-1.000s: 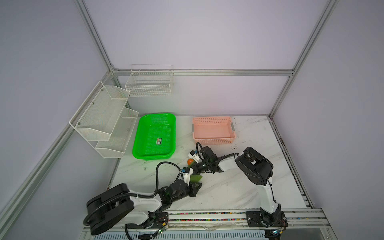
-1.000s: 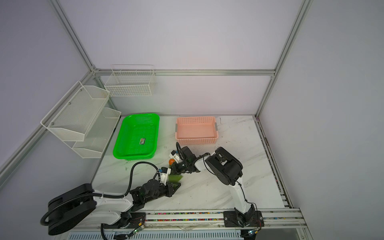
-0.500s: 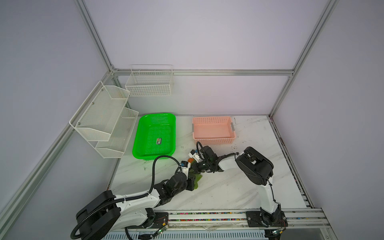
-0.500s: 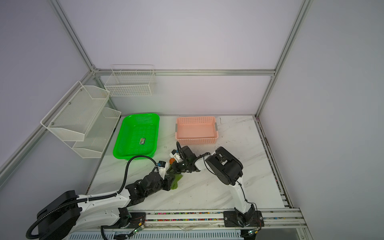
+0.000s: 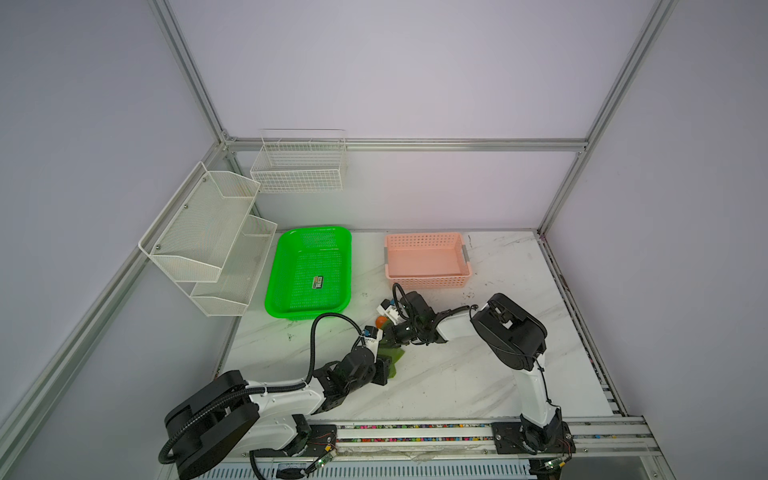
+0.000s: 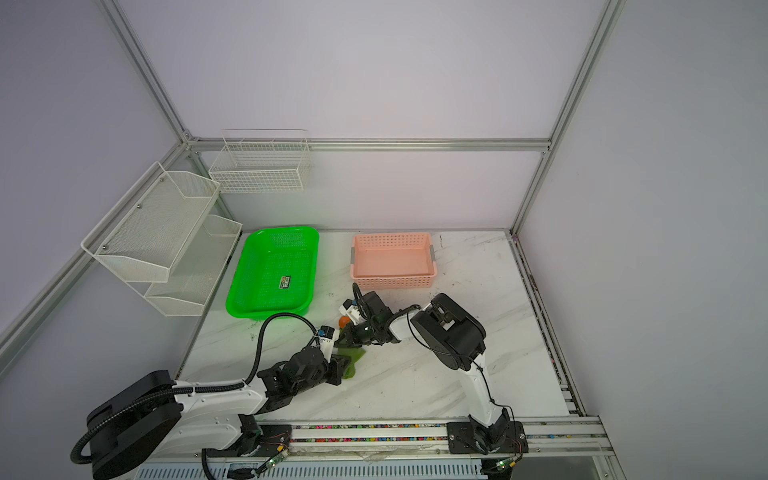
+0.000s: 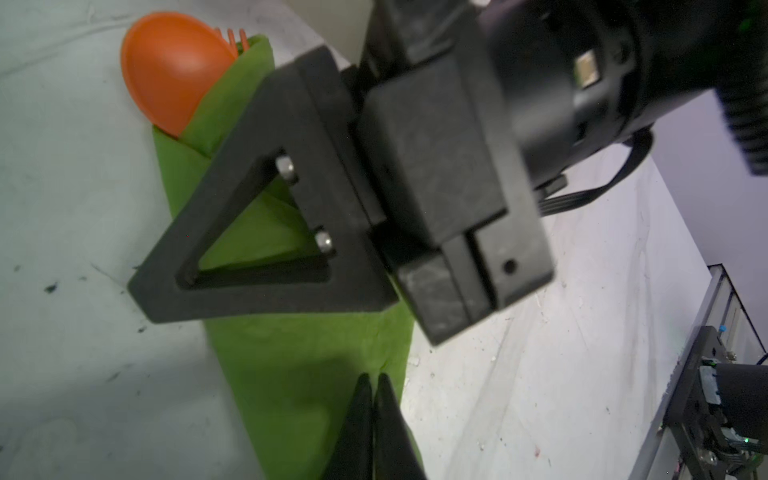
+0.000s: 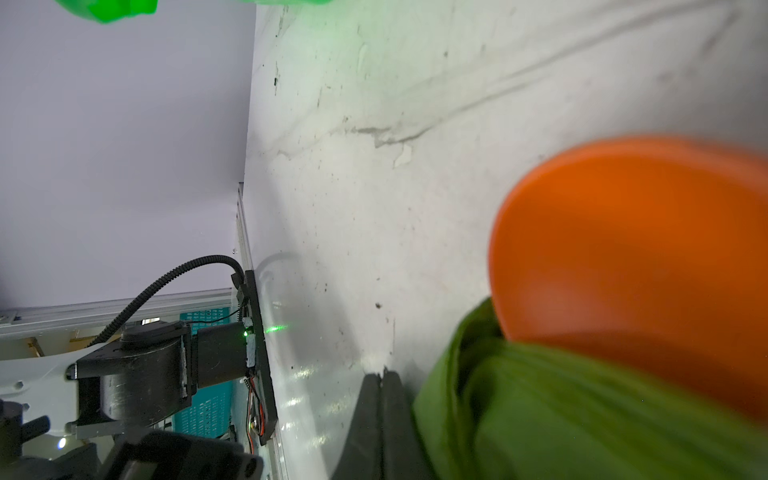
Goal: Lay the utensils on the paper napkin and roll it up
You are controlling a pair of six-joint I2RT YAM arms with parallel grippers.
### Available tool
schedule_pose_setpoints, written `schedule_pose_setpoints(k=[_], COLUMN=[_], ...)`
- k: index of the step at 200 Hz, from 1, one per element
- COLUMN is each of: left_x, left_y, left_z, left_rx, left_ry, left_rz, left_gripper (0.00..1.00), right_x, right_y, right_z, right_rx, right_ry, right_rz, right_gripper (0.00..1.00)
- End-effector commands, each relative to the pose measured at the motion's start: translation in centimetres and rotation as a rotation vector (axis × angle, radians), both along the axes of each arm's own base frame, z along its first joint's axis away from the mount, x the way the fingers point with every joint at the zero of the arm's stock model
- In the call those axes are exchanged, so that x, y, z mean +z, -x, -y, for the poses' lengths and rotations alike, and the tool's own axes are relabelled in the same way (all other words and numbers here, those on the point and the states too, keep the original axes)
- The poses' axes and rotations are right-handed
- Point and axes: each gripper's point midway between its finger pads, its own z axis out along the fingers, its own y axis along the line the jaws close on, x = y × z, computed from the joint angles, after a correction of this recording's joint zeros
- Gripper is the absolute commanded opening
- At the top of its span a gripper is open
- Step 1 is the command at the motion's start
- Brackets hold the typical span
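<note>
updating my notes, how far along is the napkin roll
Done: the spoon and fork lie wrapped in the paper napkin, heads poking out; the knife is not visible. In hand: the left gripper and right gripper, both shut, are at the fold. Left: its other end looks flat and wide, so the roll likely needs finishing.
</note>
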Motion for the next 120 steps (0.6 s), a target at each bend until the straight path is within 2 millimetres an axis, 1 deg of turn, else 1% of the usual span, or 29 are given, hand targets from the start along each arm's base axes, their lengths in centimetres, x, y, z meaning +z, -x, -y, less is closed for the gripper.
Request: schedule_pose_setpoints(k=[1, 19, 53, 78, 102, 120], left_x=[-0.7, -1.7, -2.9, -3.9, -4.7, -4.9], left_y=[0.5, 0.9, 1.7, 3.1, 4.6, 5.2], left_z=[0.1, -0.1, -0.2, -0.6, -0.4, -0.1], left_rx=[-0.009, -0.004, -0.011, 0.016, 0.012, 0.007], left_ry=[0.036, 0.035, 0.041, 0.042, 0.026, 0.021], left_rz=[-0.026, -0.058, -0.099, -0.128, -0.147, -0.155], left_gripper=[0.06, 0.06, 0.06, 0.06, 0.06, 0.06], right_x=[-7.5, -7.4, -7.3, -7.2, -7.3, -7.4], right_y=[0.4, 0.4, 0.4, 0.4, 0.3, 0.4], right_z=[4.2, 4.2, 4.2, 4.1, 4.0, 4.0], right_rx=[-0.1, -0.099, -0.099, -0.1, -0.104, -0.104], right_ry=[0.267, 0.266, 0.262, 0.26, 0.253, 0.251], right_rz=[-0.079, -0.079, -0.076, -0.075, -0.078, -0.082], right_gripper=[0.0, 0.0, 0.0, 0.0, 0.0, 0.0])
